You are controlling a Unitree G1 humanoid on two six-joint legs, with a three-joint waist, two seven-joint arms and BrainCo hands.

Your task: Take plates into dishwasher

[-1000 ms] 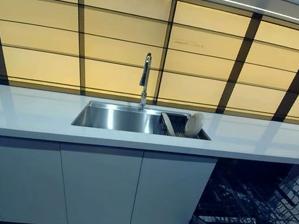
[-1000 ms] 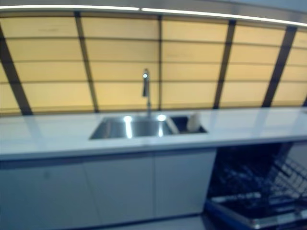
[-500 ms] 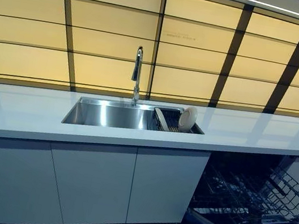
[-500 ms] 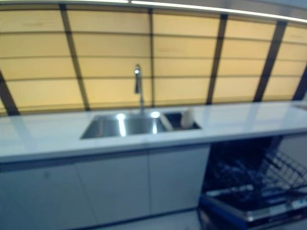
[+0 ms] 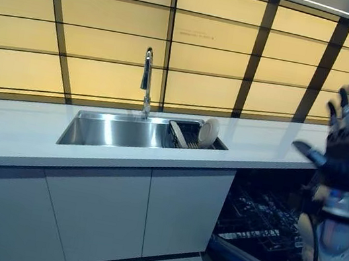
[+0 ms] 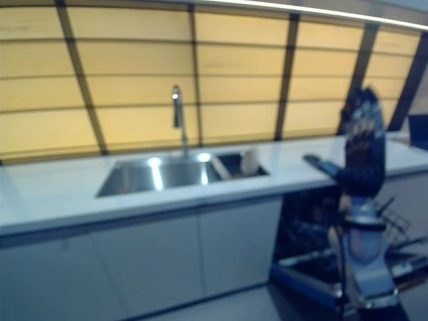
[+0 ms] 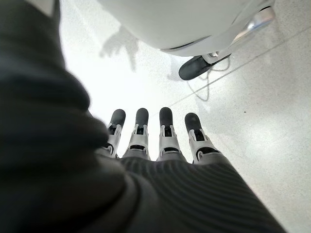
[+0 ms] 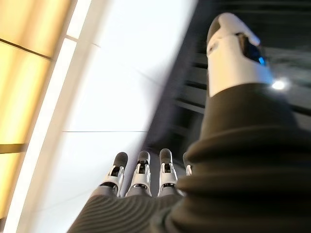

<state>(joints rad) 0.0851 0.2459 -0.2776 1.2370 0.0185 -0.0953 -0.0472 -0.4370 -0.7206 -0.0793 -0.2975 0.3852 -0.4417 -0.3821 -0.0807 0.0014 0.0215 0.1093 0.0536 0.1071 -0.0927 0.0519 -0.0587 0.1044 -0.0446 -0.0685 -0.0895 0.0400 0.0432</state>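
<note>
Two pale plates stand in a dark rack in the right part of the steel sink (image 5: pixel 87 131): a round one upright (image 5: pixel 208 132) and one leaning (image 5: pixel 178 134). The dishwasher (image 5: pixel 261 242) is open under the counter at the right, its wire rack pulled out. My right hand (image 5: pixel 346 142) is raised at the right, above the dishwasher, fingers straight and spread, empty; it also shows in the right wrist view (image 8: pixel 146 189). My left hand (image 7: pixel 155 145) shows only in the left wrist view, fingers straight, empty, hanging above the floor.
A white counter (image 5: pixel 12 137) runs the whole width with grey cabinet doors (image 5: pixel 93 214) below. A tall tap (image 5: pixel 146 85) stands behind the sink. Yellow wall panels rise behind the counter.
The camera has swung right, so the sink sits further left in the picture. My right hand has risen into view at the right, open.
</note>
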